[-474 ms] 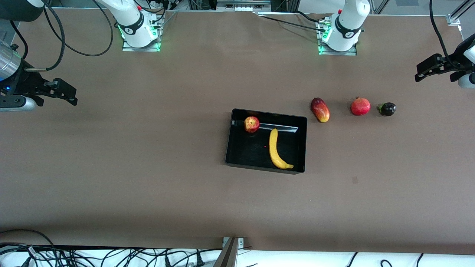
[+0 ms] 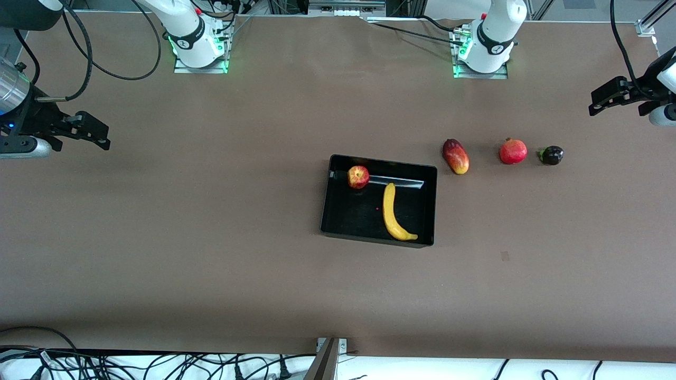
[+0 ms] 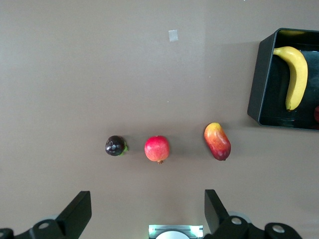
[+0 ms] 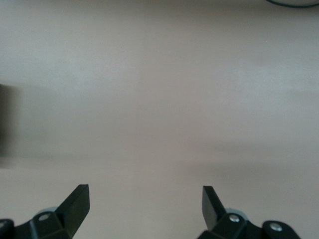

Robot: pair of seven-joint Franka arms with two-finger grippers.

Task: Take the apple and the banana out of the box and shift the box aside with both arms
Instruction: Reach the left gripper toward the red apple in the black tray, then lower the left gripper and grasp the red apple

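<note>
White arms hover, left hand and right hand spread.

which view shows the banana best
The front view: the whole banana lies unobstructed in the black tray, near the apple. The left wrist view catches it only at the frame edge, with the tray cut off. The right wrist view shows only bare table.

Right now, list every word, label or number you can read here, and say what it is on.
No text is readable.
Round badges on both arm bases: too small to read.
Black box, apple, banana and the three loose fruits: no labels visible.
</note>
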